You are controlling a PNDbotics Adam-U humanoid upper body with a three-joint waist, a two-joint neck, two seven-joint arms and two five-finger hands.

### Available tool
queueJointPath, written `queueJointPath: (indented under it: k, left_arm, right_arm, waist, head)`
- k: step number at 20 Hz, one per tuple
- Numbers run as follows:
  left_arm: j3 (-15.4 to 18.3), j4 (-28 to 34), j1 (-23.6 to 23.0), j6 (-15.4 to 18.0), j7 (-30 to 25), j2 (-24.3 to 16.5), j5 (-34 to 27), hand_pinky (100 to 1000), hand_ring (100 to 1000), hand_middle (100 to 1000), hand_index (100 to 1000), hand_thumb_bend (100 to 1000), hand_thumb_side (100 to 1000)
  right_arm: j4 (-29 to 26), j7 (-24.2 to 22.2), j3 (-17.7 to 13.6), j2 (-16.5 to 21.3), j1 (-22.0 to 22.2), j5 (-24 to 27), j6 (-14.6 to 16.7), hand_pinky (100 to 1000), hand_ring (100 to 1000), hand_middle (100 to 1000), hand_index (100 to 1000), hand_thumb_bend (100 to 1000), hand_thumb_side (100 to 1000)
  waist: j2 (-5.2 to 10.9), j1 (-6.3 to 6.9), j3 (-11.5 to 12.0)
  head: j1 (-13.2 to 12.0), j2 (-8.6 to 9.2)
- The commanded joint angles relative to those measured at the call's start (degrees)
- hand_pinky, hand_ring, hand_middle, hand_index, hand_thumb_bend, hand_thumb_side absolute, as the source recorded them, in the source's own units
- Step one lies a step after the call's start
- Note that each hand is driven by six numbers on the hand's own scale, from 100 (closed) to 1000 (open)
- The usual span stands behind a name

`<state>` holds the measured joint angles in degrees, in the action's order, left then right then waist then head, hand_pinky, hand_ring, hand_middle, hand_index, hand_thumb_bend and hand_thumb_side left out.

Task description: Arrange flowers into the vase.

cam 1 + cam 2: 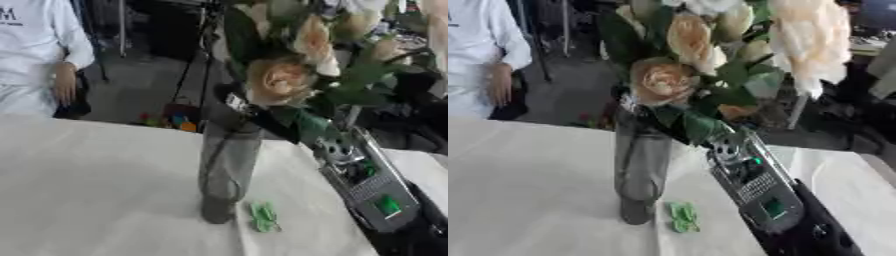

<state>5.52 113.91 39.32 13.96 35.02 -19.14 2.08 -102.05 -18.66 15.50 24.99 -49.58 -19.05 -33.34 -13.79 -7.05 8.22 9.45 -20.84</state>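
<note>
Nearest, the right arm (767,200) is reaching in from the lower right across the white desk (87,190), its silver forearm with a green light angling up toward the vase mouth. A small green leaf scrap (264,216) is lying on the desk just beside the foot of the vase (227,170), which is standing upright, tall, dark and narrow. The right hand (721,146) is sitting at the vase rim, mostly buried under leaves, so I cannot tell whether its fingers are spread or pinching a stem. The flowers (662,80), peach and cream blooms with dark green foliage, are bunching above the rim and leaning toward the right. The step in hand seems to be seating a stem in the vase; doing it well probably means guiding the stem straight down the narrow neck, keeping the arm from nudging the tall vase sideways, and releasing only once the bloom is resting among the others. The left hand is not showing.
</note>
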Motion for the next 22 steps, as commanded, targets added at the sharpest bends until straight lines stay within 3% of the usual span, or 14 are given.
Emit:
queueJointPath:
  k: [1, 16, 22]
  left_arm:
    - [-0.1, 0.7, 0.8, 0.0, 0.1, -0.4, -0.1, 887, 899, 859, 960, 100, 1000]
    - [-0.2, 0.7, 0.6, -0.1, 0.0, -0.2, -0.1, 888, 899, 861, 960, 100, 1000]
    - [-0.3, 0.7, 0.5, -0.2, -0.1, 0.0, -0.2, 889, 900, 861, 960, 100, 1000]
  right_arm:
    - [-1.3, -0.2, -0.9, 1.6, -0.7, -0.3, 0.0, 858, 922, 813, 986, 405, 1000]
    - [-1.3, 0.7, -0.8, 0.9, 0.2, -1.8, 0.7, 858, 921, 813, 988, 406, 1000]
    - [-1.0, 2.8, -0.9, 0.4, -1.8, -1.4, 2.1, 856, 914, 812, 990, 418, 1000]
  waist:
    - [1.24, 0.71, -0.1]
    - [1.20, 1.19, -0.6]
    - [1.14, 1.35, -0.3]
  head:
    - [-0.1, 0.68]
    - [-0.2, 0.97]
    - [0.4, 1.07]
